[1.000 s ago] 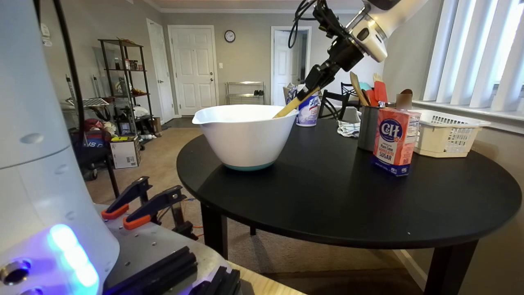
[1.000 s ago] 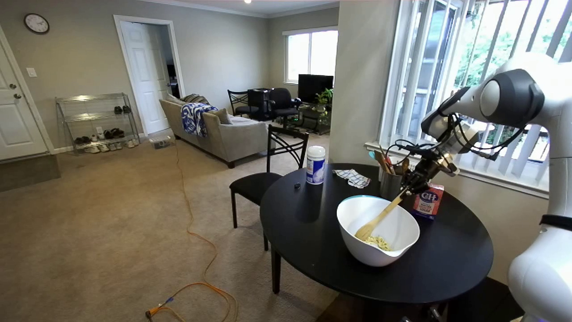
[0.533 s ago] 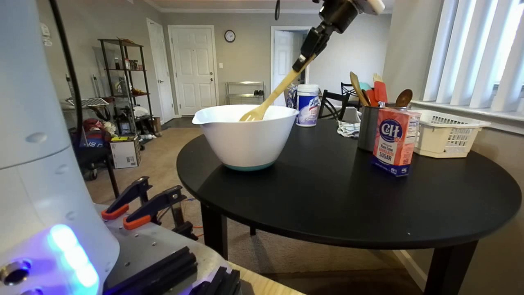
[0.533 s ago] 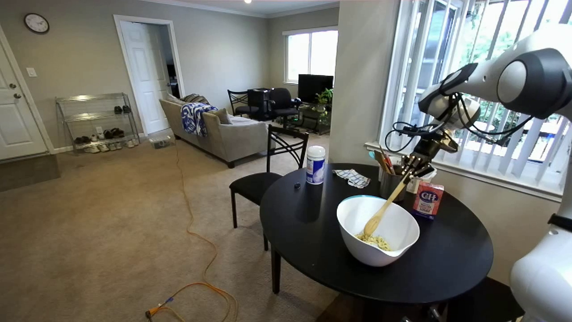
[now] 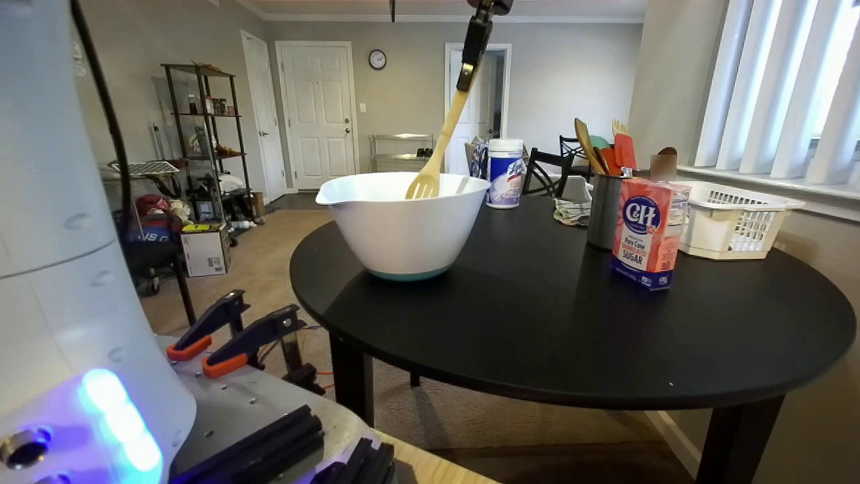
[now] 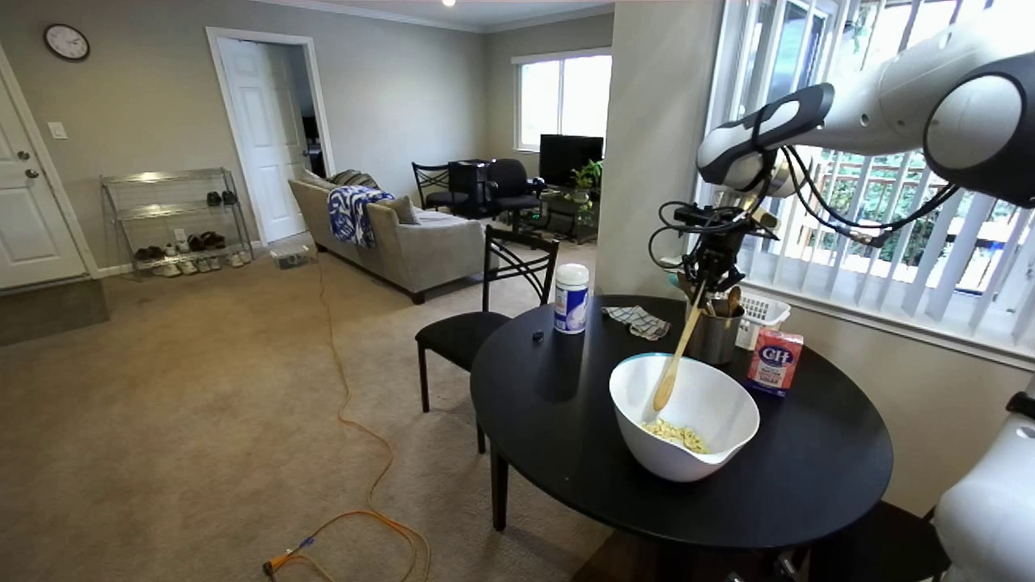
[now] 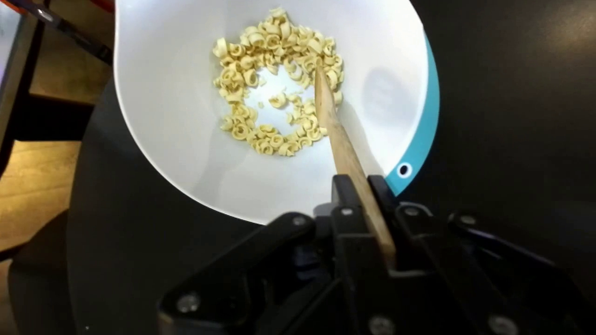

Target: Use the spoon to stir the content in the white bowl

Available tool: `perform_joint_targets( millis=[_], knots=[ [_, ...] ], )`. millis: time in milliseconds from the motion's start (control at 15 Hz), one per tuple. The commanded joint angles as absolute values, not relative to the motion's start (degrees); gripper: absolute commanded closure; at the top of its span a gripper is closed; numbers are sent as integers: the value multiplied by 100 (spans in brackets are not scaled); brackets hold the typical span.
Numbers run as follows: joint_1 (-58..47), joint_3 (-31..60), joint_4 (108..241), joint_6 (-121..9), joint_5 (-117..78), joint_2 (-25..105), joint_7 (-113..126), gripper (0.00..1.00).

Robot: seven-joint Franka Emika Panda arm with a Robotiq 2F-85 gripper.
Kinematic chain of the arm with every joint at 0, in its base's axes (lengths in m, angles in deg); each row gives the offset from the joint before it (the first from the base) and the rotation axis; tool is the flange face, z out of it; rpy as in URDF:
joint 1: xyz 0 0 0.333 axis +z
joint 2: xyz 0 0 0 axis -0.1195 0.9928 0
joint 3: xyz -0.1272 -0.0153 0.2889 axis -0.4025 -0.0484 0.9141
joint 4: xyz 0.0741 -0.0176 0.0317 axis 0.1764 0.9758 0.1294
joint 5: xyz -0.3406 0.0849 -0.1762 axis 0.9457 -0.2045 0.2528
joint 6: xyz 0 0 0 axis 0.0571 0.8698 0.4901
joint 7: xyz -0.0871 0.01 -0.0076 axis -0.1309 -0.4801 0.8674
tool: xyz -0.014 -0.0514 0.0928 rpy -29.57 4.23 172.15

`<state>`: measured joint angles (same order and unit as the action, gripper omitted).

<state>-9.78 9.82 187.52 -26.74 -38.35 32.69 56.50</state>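
Note:
The white bowl (image 5: 410, 232) (image 6: 683, 467) stands on the table in both exterior views. Pale yellow curled pieces, its content (image 7: 274, 39), form a ring round the bowl's bare floor in the wrist view. My gripper (image 7: 361, 180) (image 5: 466, 75) is shut on the handle of the pale wooden spoon (image 7: 344, 149) (image 5: 443, 148), high above the rim. The spoon leans steeply, its slotted head (image 6: 665, 392) pointing down inside the bowl. In an exterior view the head appears just above the content; the near rim hides the ends of its tines elsewhere.
A sugar box (image 5: 645, 232), a metal utensil holder (image 6: 716, 335) and a white basket (image 5: 732, 218) share the black round table (image 5: 537, 316). A wipes canister (image 6: 571, 299) and a cloth (image 6: 639, 322) lie farther off. A chair (image 6: 485, 323) stands beside the table.
My gripper has risen with the spoon, which stands more upright. The spoon's head has come up from deep in the bowl to just above the content. The bowl has stayed put.

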Motion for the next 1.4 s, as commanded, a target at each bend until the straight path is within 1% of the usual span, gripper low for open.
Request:
perform_joint_targets(
  millis=[0,200,933,1333],
  knots=[
    [-720,1210,19171,-3724,-3060,3085,6096,97],
    [-542,1348,19372,-4163,-2563,3063,6513,97],
    [-521,1520,19834,-4189,-2379,3025,6454,97],
    [-598,1440,20230,-4499,-2395,3022,6504,97]
  ],
)
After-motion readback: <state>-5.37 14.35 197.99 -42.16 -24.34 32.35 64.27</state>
